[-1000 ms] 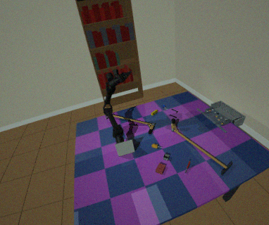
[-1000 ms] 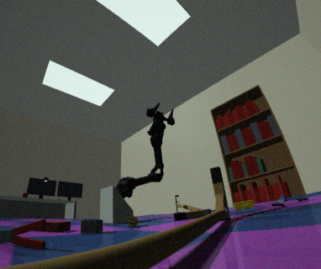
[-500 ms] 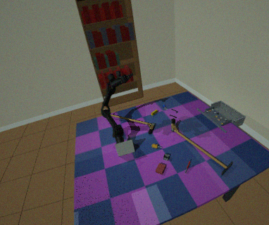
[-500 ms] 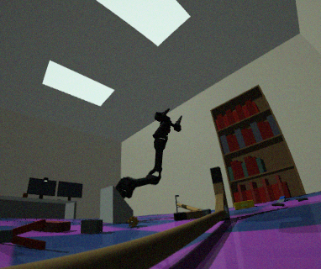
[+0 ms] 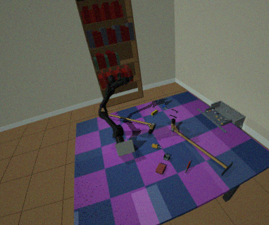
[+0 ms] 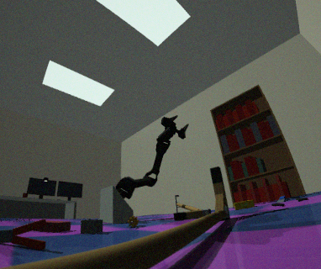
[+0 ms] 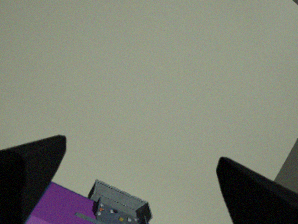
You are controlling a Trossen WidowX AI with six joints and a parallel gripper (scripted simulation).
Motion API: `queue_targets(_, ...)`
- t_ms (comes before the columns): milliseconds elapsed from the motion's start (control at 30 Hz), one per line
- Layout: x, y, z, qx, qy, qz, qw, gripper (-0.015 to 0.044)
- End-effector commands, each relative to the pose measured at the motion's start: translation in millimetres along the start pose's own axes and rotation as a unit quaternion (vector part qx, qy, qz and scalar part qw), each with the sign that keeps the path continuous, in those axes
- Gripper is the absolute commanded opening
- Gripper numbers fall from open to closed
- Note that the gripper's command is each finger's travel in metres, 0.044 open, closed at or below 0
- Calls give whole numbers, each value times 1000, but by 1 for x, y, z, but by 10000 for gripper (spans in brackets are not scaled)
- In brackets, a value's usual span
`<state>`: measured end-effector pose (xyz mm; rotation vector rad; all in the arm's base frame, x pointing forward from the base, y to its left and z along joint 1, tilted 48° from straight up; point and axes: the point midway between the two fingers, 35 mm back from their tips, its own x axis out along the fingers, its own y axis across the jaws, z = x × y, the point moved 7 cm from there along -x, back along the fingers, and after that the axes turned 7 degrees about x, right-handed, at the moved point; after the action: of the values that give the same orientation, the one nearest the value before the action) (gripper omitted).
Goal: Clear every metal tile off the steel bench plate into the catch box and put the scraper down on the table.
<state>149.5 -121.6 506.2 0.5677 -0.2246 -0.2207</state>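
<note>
One long scraper lay across the surface, its dark blade toward the right corner. Farther back, the black arm reached up, its jaws wide apart with nothing between them, high above the surface. Small tiles dotted the steel plate by the far right edge, where the catch box stood.

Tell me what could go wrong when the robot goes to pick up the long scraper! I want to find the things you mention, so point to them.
The open gripper (image 5: 128,79) (image 6: 182,124) (image 7: 142,150) might grab the shorter wooden-handled tool (image 5: 134,121) by mistake. The long scraper (image 5: 201,149) (image 6: 149,248) lies near the red brick (image 5: 161,168), so swinging it could knock that.
</note>
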Motion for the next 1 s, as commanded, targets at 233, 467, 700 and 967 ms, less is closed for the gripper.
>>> queue_targets(233,-10,31,-14,-11,24,44,999,440)
queue_targets(467,-20,49,-22,-16,40,74,996,440)
queue_targets(700,-32,65,-29,-22,55,104,993,440)
queue_targets(967,-47,81,-36,-27,72,138,987,440)
